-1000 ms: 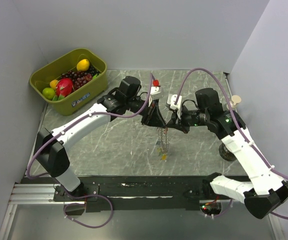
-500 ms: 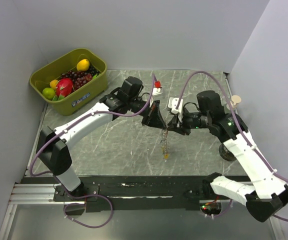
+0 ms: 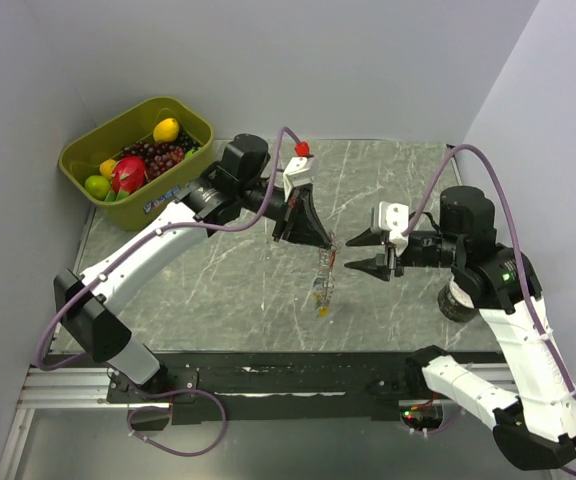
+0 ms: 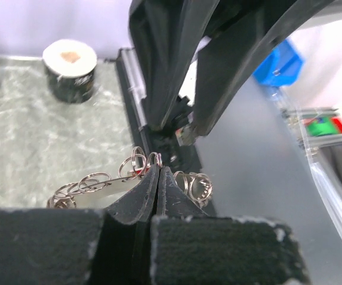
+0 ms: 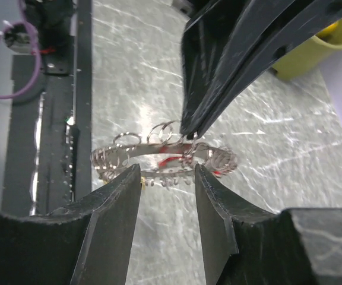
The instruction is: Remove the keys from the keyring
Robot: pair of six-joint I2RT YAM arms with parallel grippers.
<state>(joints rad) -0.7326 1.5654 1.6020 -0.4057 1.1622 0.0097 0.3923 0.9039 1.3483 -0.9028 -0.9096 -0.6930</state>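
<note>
Above the bench (image 3: pixel 218 290), the left gripper (image 3: pixel 325 244) is clamped on the keyring (image 3: pixel 325 272); the right gripper (image 3: pixel 354 252), jaws apart beside it, should pinch one of the keys (image 5: pixel 171 160) alone.

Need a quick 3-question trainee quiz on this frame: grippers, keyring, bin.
1. Which gripper holds the silvery metal keyring?
2. True or false: the right gripper is shut on the keyring.
3. The olive-green plastic bin of fruit sits at which part of the grey marbled table? A) far left corner B) near right corner C) centre

Key:
1. The left gripper, shut on it.
2. False: it is open and apart from the keyring.
3. A
</note>
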